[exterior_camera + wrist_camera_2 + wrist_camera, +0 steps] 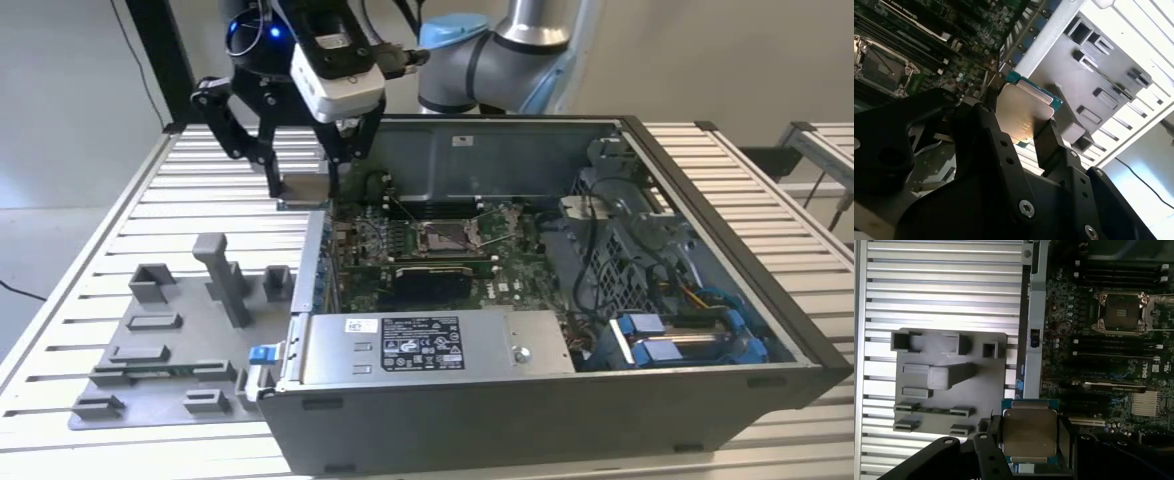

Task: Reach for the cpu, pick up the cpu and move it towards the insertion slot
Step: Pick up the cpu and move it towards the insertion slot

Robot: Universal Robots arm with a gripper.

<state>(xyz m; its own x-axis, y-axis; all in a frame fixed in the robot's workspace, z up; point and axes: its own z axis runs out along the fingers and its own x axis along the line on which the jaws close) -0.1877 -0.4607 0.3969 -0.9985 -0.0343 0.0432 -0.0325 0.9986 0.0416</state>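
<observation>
My gripper is shut on the cpu, a thin square chip with a silvery-grey top, held in the air above the left wall of the open computer case in the exterior view. Both wrist views show the cpu flat between the two black fingers, one on each side edge. The insertion slot is a silver-framed square socket with a dark centre on the green board inside the case, to the exterior view's right of the chip and lower. It also shows in both wrist views.
A grey fixture plate with upright blocks lies on the slatted table to the exterior view's left of the case. The case's metal wall runs between the plate and the board. A power supply box sits at the case's near side, with cables and blue parts at its right.
</observation>
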